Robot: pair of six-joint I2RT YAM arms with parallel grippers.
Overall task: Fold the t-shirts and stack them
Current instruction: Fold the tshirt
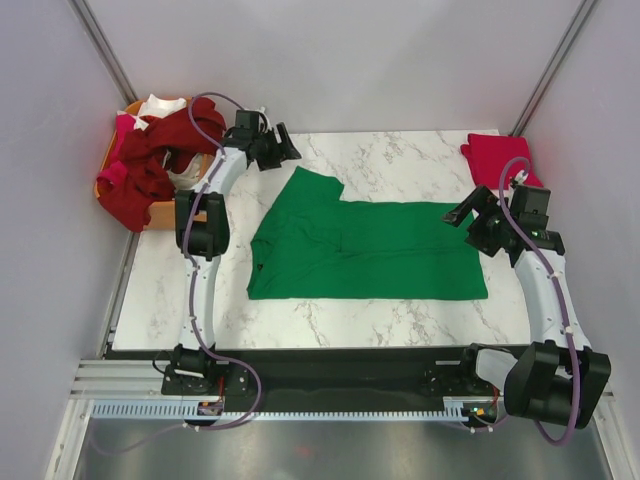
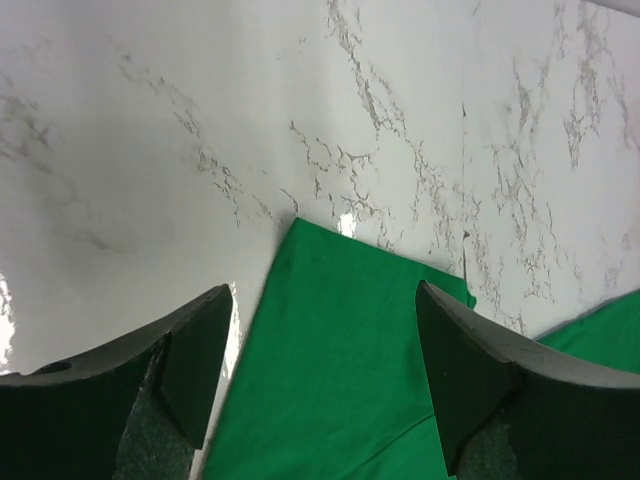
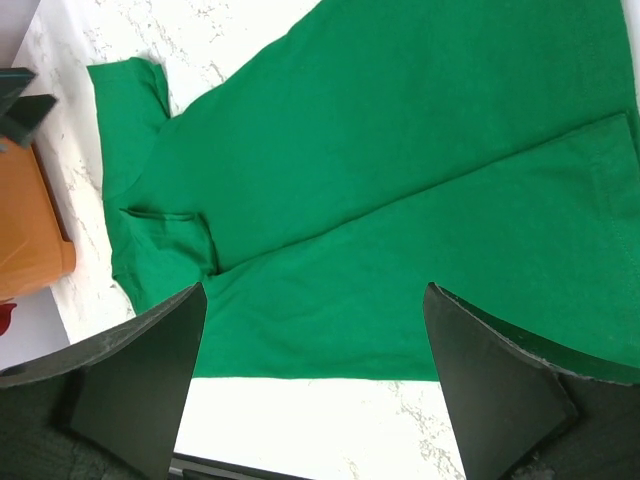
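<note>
Green t-shirt flat on worktop, prob. for folding; left end effector over its sleeve, right end effector by hem, both open & empty.

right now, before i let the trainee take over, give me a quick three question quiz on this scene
1. True or false: the green t-shirt is being held up off the table.
2. Pick one: the bright red t-shirt lies A) on the green t-shirt, B) at the table's far right corner, C) on the floor.
3. Fill in: the left gripper and the right gripper are both ____.

Key: 1 false, it lies spread on the table; 2 B; 3 open.
</note>
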